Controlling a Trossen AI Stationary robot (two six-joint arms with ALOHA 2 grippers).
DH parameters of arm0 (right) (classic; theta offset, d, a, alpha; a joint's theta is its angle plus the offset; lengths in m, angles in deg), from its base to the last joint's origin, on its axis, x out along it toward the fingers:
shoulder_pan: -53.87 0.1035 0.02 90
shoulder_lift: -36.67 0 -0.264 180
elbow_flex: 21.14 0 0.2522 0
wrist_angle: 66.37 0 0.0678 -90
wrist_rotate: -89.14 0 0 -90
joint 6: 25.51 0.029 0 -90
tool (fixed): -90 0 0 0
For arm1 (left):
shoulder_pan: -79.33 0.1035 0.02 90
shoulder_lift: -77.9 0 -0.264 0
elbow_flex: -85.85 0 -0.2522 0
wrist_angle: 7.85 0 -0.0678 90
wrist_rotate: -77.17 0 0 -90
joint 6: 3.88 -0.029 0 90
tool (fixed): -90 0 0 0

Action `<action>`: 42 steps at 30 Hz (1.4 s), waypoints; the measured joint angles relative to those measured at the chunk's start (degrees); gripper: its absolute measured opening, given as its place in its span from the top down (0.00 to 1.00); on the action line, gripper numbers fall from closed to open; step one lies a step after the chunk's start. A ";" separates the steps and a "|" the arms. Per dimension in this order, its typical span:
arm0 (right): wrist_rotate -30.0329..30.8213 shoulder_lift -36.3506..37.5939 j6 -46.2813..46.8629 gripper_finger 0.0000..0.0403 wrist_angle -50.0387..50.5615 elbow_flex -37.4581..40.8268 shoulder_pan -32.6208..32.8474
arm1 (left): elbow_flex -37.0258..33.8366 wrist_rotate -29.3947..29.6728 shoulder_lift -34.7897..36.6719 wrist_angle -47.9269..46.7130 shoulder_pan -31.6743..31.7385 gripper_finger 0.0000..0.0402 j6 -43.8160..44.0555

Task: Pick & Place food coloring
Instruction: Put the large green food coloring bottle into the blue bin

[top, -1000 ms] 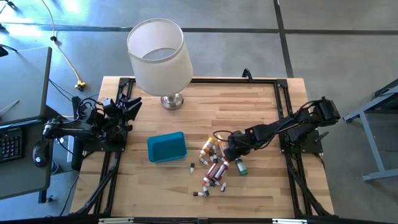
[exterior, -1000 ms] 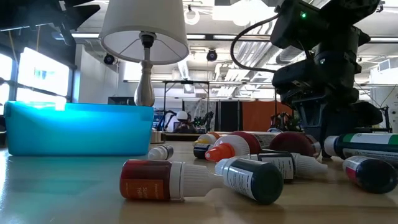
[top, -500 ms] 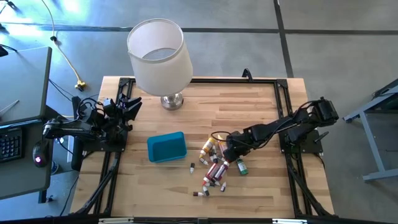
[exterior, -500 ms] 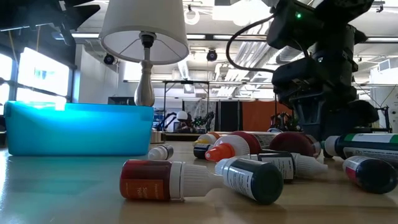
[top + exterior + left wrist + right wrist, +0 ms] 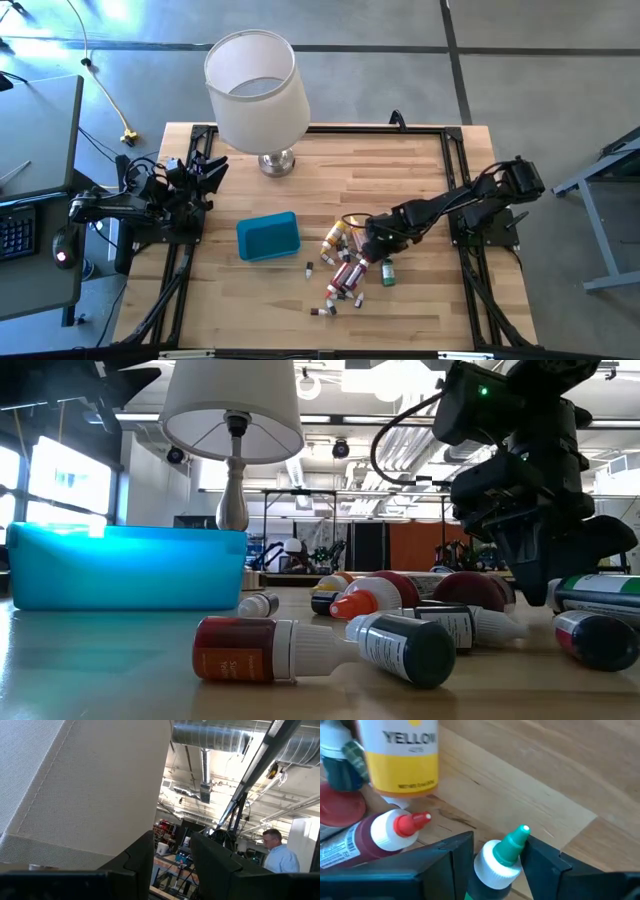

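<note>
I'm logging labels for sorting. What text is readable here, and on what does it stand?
"YELLOW": on the yellow bottle, right wrist view.
Small print below it: too blurred to read.
Label of the red-capped bottle: too small to read.
Labels of the bottles in the low view: illegible.

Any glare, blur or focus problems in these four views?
Low view: tray glows against bright windows, near bottles soft. Right wrist view: the yellow bottle is blurred, the green-capped bottle fairly sharp. Left wrist view: lampshade fills it, evenly lit.
</note>
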 joint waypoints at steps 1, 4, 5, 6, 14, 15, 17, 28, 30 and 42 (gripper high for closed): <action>-0.32 0.00 -0.15 0.63 0.49 0.00 -0.31 | 0.00 0.00 0.00 0.01 -0.01 0.68 0.00; -0.59 0.00 -1.07 0.63 1.02 0.02 -1.29 | 0.00 0.00 0.00 0.00 -0.01 0.68 0.00; -0.59 0.00 -0.96 0.63 0.76 0.05 -1.68 | 0.00 0.00 0.00 0.00 0.00 0.68 0.00; -0.63 0.00 -0.69 0.63 0.17 0.07 -2.01 | 0.00 0.00 0.00 0.00 0.01 0.68 0.00; -0.28 0.00 -1.41 0.62 -7.07 0.20 -3.21 | 0.00 0.00 0.00 0.00 0.01 0.68 0.00; -0.05 0.00 -1.49 0.62 -7.35 0.20 -3.24 | 0.00 0.00 0.00 0.00 0.01 0.68 0.00; 0.06 0.00 -2.22 0.62 -7.38 0.20 -3.24 | 0.00 0.00 0.01 0.00 0.00 0.68 0.00; -7.88 1.11 -0.24 0.63 -5.91 0.16 -4.68 | 0.00 0.00 0.00 0.00 0.01 0.68 0.00; -7.00 1.88 -3.19 0.64 -4.65 0.15 -5.67 | 0.00 0.00 0.00 0.00 -0.01 0.68 0.00; 7.61 3.65 -12.19 0.67 -5.77 0.28 -7.29 | 0.00 -0.55 0.00 0.00 0.01 0.68 0.33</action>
